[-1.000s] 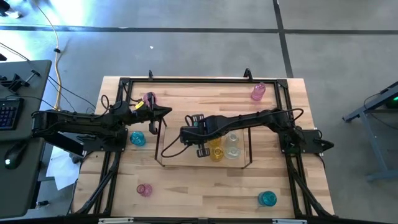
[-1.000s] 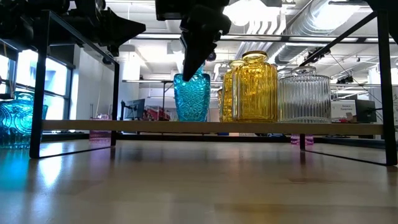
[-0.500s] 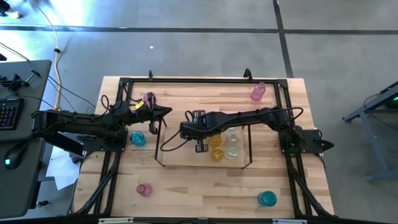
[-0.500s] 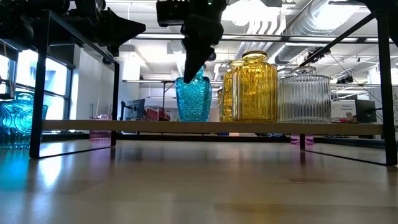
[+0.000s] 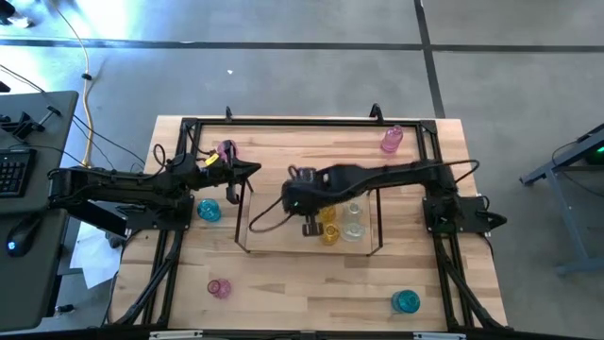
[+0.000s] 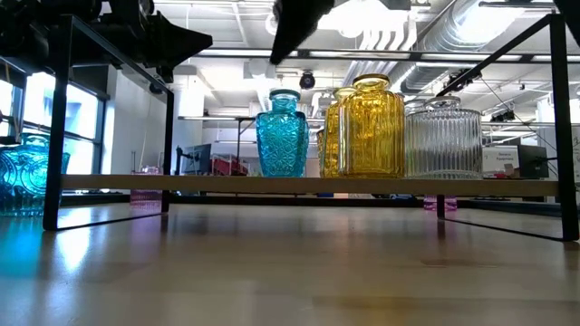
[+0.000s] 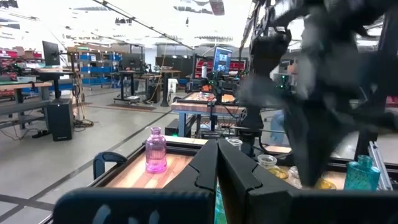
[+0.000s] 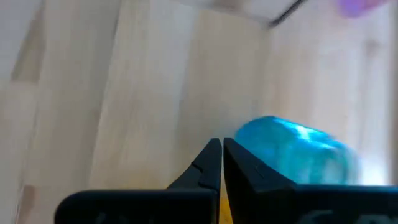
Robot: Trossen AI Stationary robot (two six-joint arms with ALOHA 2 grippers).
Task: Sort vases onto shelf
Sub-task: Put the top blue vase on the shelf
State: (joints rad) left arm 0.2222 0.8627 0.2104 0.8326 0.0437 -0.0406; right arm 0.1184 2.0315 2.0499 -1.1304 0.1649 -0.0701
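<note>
High view: we see the shelf (image 5: 247,231) mid-table, with two yellow vases (image 5: 328,232) and two clear vases (image 5: 353,221) on it; the right gripper (image 5: 292,198) hangs above its left part, fingers together and empty. The left gripper (image 5: 255,170), also closed, waits beside the shelf.

Low view: a teal vase (image 6: 281,134) stands upright on the shelf, neck up, free of the gripper.

Right wrist view: the blurred teal shape (image 8: 292,151) is probably that vase.
</note>
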